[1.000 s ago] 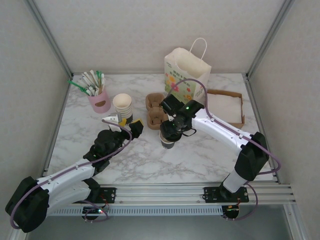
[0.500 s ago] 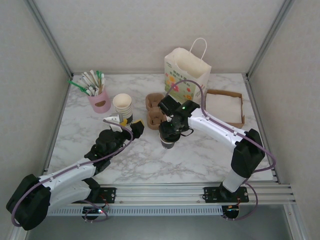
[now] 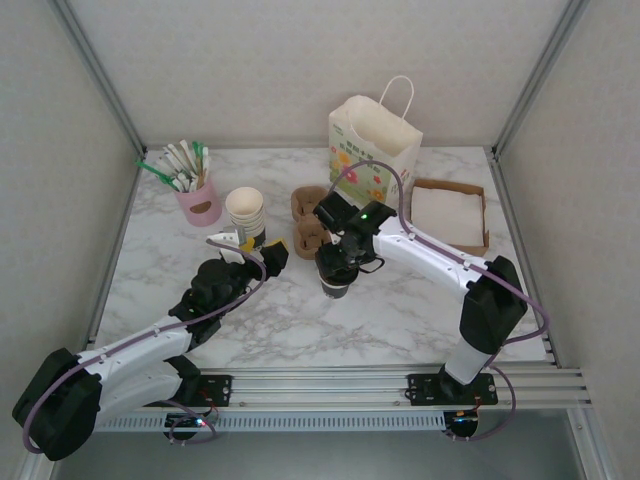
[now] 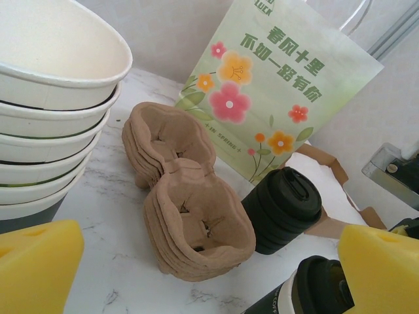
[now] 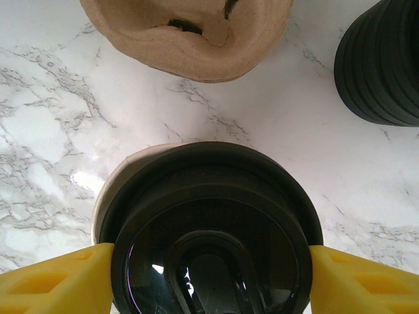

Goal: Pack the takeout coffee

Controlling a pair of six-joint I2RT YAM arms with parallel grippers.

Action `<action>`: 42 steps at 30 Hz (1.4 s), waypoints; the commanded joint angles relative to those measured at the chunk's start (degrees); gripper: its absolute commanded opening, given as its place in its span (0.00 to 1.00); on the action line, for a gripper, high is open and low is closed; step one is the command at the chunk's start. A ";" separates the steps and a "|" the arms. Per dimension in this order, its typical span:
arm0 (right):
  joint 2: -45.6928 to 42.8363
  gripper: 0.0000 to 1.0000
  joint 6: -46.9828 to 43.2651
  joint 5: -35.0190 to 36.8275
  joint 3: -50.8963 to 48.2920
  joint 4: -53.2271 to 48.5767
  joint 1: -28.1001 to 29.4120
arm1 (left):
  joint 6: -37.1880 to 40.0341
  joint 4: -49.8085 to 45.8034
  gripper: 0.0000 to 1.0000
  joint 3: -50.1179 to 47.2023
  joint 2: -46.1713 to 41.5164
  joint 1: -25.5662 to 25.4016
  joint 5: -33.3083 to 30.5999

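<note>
The takeout coffee (image 5: 209, 229), a cream cup with a dark lower band and a black lid, stands at the table's middle (image 3: 335, 284). My right gripper (image 5: 209, 281) comes down over it, both yellow fingers pressed against the lid's rim, shut on it. In the top view the right gripper (image 3: 338, 264) covers the cup's top. Whether the cup rests on the marble or hangs just above it I cannot tell. My left gripper (image 4: 209, 275) is open and empty, to the cup's left (image 3: 258, 250). The left wrist view catches the coffee (image 4: 314, 291) at the bottom right.
A stack of brown cup carriers (image 3: 310, 218) lies just behind the coffee, with a flowered paper bag (image 3: 375, 150) standing open further back. A black lid stack (image 4: 281, 209) sits beside the carriers. Lidless cream cups (image 3: 245, 212), a pink holder (image 3: 200, 205) and a napkin tray (image 3: 450, 215) flank them.
My right gripper has come down slightly, and the coffee has stayed in place. The left arm has barely moved.
</note>
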 commanded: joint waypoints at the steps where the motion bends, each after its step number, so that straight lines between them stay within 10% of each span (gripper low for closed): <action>1: 1.28 0.71 -0.06 -0.04 1.96 -0.79 0.92 | 1.09 1.48 1.00 0.65 0.24 -0.41 -0.61; 42: -0.14 0.71 -0.86 2.76 2.55 -0.51 3.31 | 1.11 1.76 1.00 0.43 0.33 -0.39 -0.71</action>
